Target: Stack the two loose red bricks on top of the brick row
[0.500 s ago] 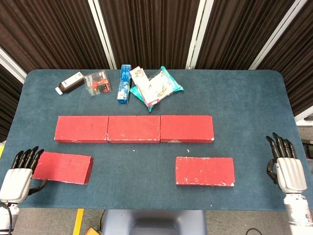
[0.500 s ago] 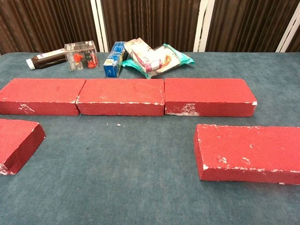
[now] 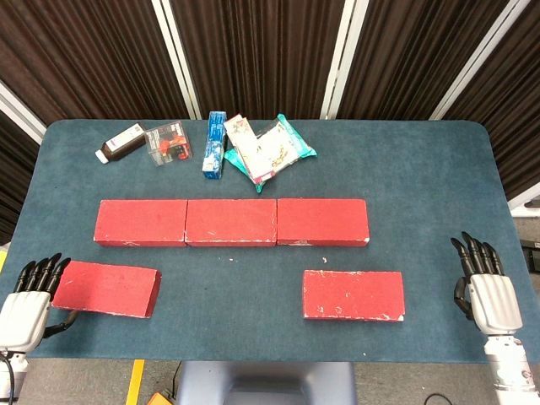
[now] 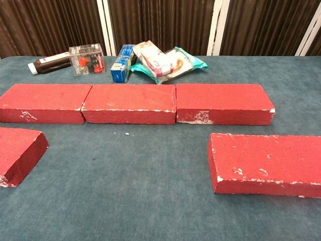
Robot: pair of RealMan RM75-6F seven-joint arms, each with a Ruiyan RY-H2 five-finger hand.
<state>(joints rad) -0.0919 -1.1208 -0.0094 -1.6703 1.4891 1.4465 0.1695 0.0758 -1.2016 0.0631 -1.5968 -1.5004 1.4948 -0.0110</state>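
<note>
Your blue-carpeted table sits before dark curtains. Your left hand at 8 o'clock and right hand at 4 o'clock rest at its front corners. Both have fingers extended, slightly apart, holding nothing.

Head view steeply overhead, chest view low and near; shared brick row

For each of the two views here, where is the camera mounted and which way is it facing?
Head view: high above the near table edge, looking steeply down on the brick row and both loose bricks; left hand and right hand show at the bottom corners.
Chest view: low at the near edge, looking across the table toward the curtain; no hand shows.
Shared: the row, right loose brick, left loose brick, clutter behind.
</note>
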